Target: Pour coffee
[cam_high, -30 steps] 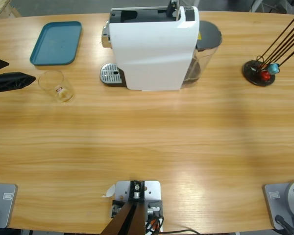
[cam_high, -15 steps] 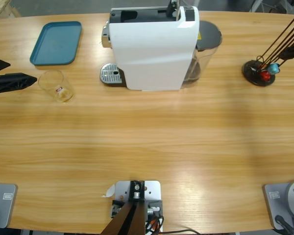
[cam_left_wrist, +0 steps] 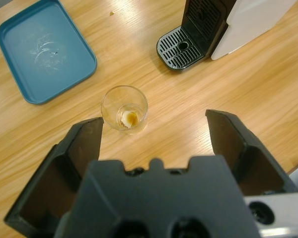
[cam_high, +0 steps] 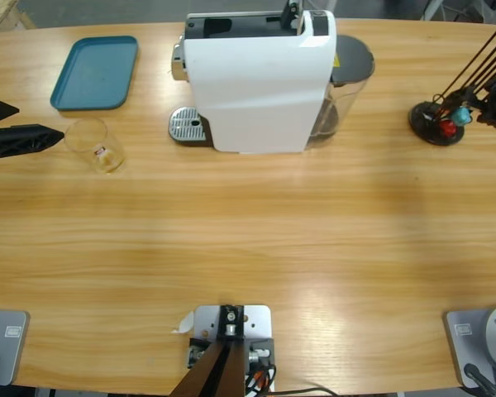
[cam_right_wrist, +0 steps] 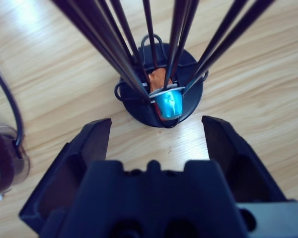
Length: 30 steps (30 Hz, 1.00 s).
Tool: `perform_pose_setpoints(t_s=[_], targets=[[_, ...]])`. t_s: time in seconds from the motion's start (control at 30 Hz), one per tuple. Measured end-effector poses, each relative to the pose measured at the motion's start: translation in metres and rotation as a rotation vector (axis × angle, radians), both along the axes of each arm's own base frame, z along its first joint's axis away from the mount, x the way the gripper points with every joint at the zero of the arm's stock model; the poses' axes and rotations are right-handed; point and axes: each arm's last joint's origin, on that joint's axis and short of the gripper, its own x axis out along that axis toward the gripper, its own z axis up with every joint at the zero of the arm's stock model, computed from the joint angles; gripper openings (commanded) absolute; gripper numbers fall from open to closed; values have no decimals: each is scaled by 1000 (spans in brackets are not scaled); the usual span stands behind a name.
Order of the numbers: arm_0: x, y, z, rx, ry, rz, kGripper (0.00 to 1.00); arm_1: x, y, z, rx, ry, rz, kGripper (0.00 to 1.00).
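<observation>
Wood-grain tabletop (cam_high: 248, 248) runs wide and bare across the front half, so both arms have plenty of open room there; everything stands in a row along the far side. At the far left lies a blue tray (cam_high: 95, 72), and just in front of it stands a clear glass (cam_high: 93, 143), upright and apart from the tray. The white coffee machine (cam_high: 256, 83) sits in the middle with its drip grate (cam_high: 188, 126) jutting toward the glass side, probably so a glass can be slid under the spout from the left. Far right is a black capsule rack (cam_high: 436, 122), its thin rods fanning up and outward, with a blue capsule (cam_right_wrist: 169, 102) and an orange one behind it held at the base.

The left pincer (cam_left_wrist: 156, 130) hangs wide open above and short of the glass, jaws spread either side of it, holding nothing. The right pincer (cam_right_wrist: 156, 130) is likewise spread open and empty, pointed at the rack and lined up with the blue capsule. The rods crowd that approach, so I judge it the tighter of the two reaches.

Of the coffee (cam_left_wrist: 131, 117), only a small brownish trace shows at the bottom of the glass; none is under the spout.
</observation>
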Motion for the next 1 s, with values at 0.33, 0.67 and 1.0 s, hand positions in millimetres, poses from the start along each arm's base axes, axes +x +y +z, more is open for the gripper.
perform_pose_setpoints(t_s=[0.33,0.67,1.0], targets=[[0,0,0,1,1,0,899,6,1,-8,-27,26,34,769],[0,0,0,1,1,0,899,-3,-1,-9,-110,54,178,767],[0,0,0,1,2,0,899,-11,-15,-6,-105,42,114,770]])
